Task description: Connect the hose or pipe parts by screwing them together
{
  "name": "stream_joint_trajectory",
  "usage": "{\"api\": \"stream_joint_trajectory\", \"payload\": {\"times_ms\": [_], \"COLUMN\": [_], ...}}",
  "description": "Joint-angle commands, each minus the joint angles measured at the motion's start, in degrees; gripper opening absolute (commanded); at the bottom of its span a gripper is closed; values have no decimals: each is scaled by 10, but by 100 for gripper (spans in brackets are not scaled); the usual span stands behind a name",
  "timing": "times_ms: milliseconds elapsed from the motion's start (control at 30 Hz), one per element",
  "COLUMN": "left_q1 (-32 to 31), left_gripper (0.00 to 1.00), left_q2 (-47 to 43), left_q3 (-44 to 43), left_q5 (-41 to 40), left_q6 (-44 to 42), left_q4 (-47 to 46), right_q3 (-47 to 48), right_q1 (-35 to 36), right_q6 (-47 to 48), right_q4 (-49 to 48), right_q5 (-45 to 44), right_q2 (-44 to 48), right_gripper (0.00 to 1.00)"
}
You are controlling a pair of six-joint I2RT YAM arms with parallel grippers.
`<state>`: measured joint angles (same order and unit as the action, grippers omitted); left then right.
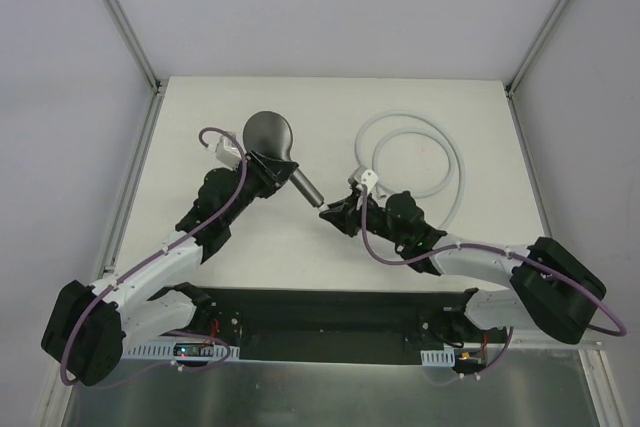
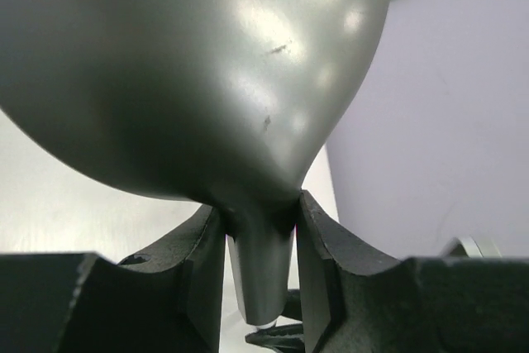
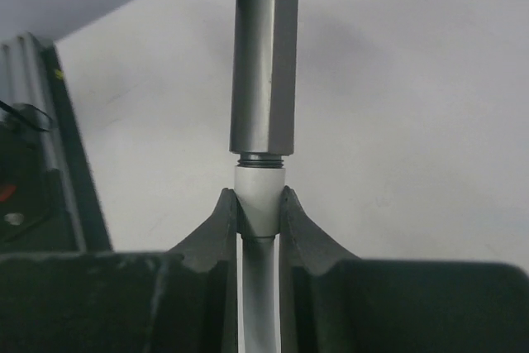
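On the off-white table, the left gripper clamps the neck of the dark grey round-faced shower head, its handle end meeting the white end fitting of the pale grey-white coiled hose clamped in the right gripper, with threads showing, so tightening likely remains.

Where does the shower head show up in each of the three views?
Top external: shower head left of centre, handle angled toward the hose fitting.
Left wrist: head fills the upper frame, handle between the fingers.
Right wrist: only the handle, top centre, above the hose fitting.
Shared landmark: the handle.
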<state>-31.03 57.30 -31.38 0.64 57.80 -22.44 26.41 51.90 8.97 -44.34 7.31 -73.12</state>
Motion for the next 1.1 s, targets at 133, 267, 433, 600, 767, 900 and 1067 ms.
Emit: {"api": "stream_joint_trajectory", "payload": {"times_ms": [133,267,433,600,767,900,1067], "left_q1": [-9,-8,-9,-11,-21,-23,-23], "left_gripper": [0,0,0,0,0,0,0], "left_q2": [25,65,23,-39,-67,-63,-76], "left_q3": [125,126,81,30,-48,-111,-127], "left_q5": [174,194,129,-3,-135,-191,-202], "left_q6": [-86,-67,-92,-77,-48,-12,23], "left_q4": [-457,-522,-307,-105,121,273,313], "right_q3": [-16,-21,-44,-9,77,118,187], "right_q1": [-101,-109,-111,-34,79,146,193], "right_q6": [-296,-304,-238,-28,144,224,271], "right_q4": [-370,-367,-246,36,176,180,190], "right_q5": [254,262,176,26,-227,-320,-362], "right_q2": [-78,-97,-41,65,67,27,-57], "right_gripper": [1,2,63,87,87,75,70]}}
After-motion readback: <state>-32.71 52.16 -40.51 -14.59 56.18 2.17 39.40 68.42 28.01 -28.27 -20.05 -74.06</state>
